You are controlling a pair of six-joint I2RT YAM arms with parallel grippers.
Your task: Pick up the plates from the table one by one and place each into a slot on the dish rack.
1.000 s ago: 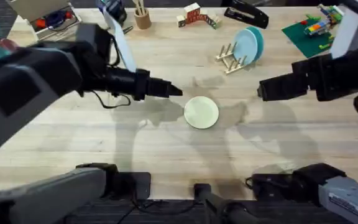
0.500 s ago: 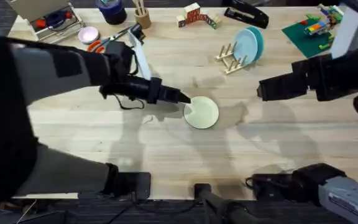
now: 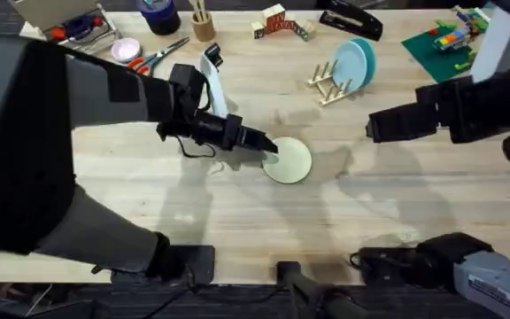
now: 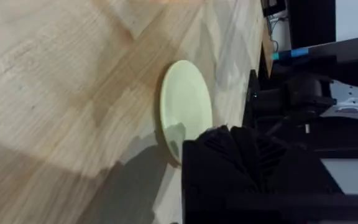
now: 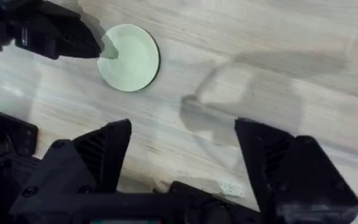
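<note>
The pale cream-yellow plate (image 3: 290,162) lies flat on the table (image 3: 237,213) near its middle. My left gripper (image 3: 269,147) reaches in from the left, and its tip overlaps the plate's left rim. The left wrist view shows the plate (image 4: 185,106) with its near edge under the black gripper (image 4: 219,143). The light blue plate (image 3: 353,64) stands upright in the wooden dish rack (image 3: 328,85) at the back right. My right gripper (image 3: 374,129) hovers open to the right of the cream plate (image 5: 129,57), holding nothing, its fingers (image 5: 98,158) spread wide.
Along the far edge are a pink dish (image 3: 127,49), scissors (image 3: 156,55), a cup of sticks (image 3: 204,25), toy blocks (image 3: 282,22), a black stapler (image 3: 351,19) and a green brick plate (image 3: 445,42). Bare wood lies in front of the plate.
My left arm swung right and slightly toward the front, bringing its gripper from left of the cream plate onto the plate's left rim. The right arm held still.
</note>
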